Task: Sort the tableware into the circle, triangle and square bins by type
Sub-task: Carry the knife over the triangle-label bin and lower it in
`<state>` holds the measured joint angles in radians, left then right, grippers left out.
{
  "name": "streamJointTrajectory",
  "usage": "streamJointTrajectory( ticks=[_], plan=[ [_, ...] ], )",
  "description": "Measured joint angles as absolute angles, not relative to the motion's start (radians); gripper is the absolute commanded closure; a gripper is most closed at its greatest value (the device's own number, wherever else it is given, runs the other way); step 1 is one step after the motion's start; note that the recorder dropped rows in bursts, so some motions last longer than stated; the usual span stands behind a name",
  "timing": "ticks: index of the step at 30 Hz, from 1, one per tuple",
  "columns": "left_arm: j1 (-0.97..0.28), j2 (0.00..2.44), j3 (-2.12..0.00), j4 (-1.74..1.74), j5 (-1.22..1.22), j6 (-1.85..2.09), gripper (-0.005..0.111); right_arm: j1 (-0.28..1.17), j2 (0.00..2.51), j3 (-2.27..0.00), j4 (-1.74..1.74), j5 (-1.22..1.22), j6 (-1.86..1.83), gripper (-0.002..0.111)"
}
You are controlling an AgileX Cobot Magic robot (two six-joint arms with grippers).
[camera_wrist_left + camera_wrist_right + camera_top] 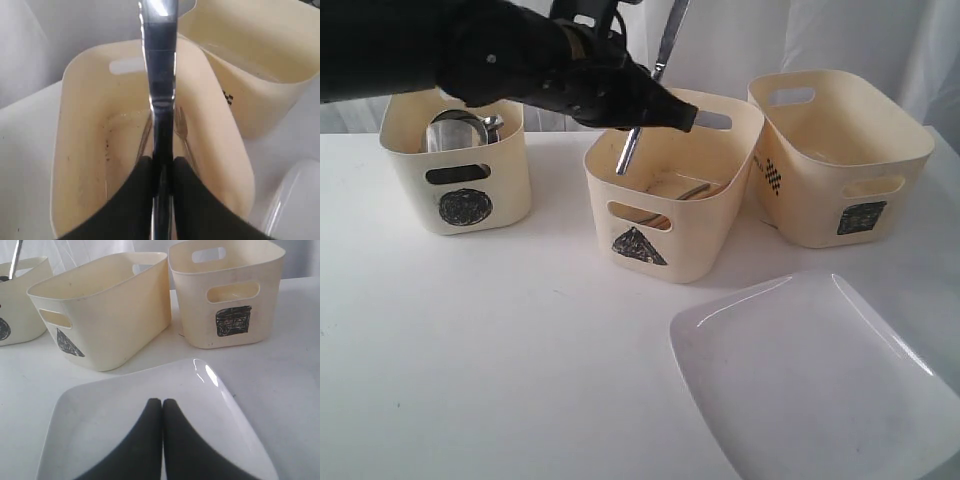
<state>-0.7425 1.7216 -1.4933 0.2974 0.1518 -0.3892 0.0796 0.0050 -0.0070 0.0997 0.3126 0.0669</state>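
Exterior: my left gripper (655, 100) clamps the knife (628, 150) over the triangle bin (670, 225); a cup (460, 130) sits in the circle bin (455, 190).
Left wrist: a fork (181, 125) lies binned below my fingers (135, 200).
Right wrist: my right gripper (162, 407) is pinched empty above the plate (90, 415), which is not yet in the square bin (225, 295) ahead.

White table (470, 350) across the whole foreground, smooth and matte, marked with a few faint specks. Behind its far edge, a pale curtain (860, 40) in loose vertical folds, closing off the back of the scene. Soft, even, cool light throughout; only weak grey shadows on the tabletop, brightest glare towards the curtain.
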Motion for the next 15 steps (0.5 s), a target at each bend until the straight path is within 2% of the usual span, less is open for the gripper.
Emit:
streamJointTrajectory(
  ticks=[3, 9, 11, 15],
  plan=[
    [-0.741, 1.838, -1.619, 0.311, 0.141, -0.363, 0.107, 0.08, 0.005, -0.007, 0.1, 0.313, 0.067, 0.108],
    [-0.706, 1.972, -1.737, 0.315, 0.132, -0.357, 0.106, 0.08, 0.005, -0.007, 0.1, 0.313, 0.067, 0.108],
    [-0.693, 2.005, -1.761, 0.315, 0.132, -0.357, 0.099, 0.08, 0.005, -0.007, 0.1, 0.313, 0.067, 0.108],
    [-0.678, 2.024, -1.774, 0.331, 0.143, -0.354, 0.077, 0.08, 0.005, -0.007, 0.1, 0.313, 0.067, 0.108]
  ],
)
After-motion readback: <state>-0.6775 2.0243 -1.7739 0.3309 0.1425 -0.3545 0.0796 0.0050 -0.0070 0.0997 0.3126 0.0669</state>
